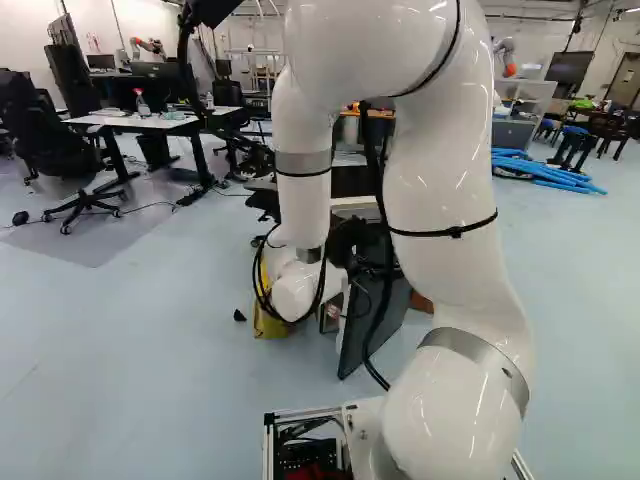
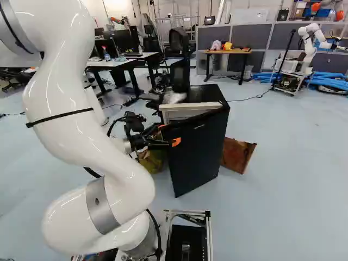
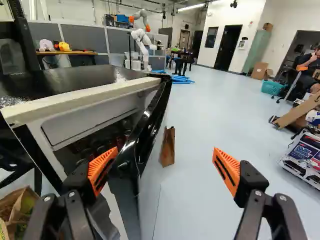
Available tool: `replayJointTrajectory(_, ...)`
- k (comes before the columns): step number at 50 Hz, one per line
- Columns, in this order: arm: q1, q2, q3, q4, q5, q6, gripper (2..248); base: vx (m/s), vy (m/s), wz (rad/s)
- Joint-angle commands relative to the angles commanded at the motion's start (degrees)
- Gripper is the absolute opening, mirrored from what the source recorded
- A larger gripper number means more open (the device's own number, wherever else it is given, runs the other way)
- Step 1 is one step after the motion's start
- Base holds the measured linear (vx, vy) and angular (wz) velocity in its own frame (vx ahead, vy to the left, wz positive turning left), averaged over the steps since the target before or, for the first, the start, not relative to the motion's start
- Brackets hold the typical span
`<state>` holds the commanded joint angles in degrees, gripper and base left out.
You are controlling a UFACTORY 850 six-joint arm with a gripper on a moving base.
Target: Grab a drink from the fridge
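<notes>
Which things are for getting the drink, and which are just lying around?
For the job:
fridge
its part-open door
dim things inside, maybe drinks
arm
pincer

Just lying around:
paper bag
blue tubes
green basket
office chair

The door (image 3: 149,117) of the fridge (image 3: 65,82) stands ajar between the spread jaws, so a hand could enter only through the wedge between door and white frame (image 3: 90,102). Outside the door there is room to pass over the floor (image 3: 205,122), bar a brown panel (image 3: 169,147); a paper bag (image 3: 19,207) obstructs the opposite side.
</notes>
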<state>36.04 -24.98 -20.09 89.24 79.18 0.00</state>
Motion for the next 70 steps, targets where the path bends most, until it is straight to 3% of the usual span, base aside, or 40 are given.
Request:
replayJointTrajectory(35, 0.78, 1.79, 6.3, 5.45, 0.0, 0.0, 247, 0.0, 0.0, 0.0)
replayJointTrajectory(70, -6.39, 1.49, 3.75, 11.73, 0.0, 0.0, 247, 0.0, 0.0, 0.0)
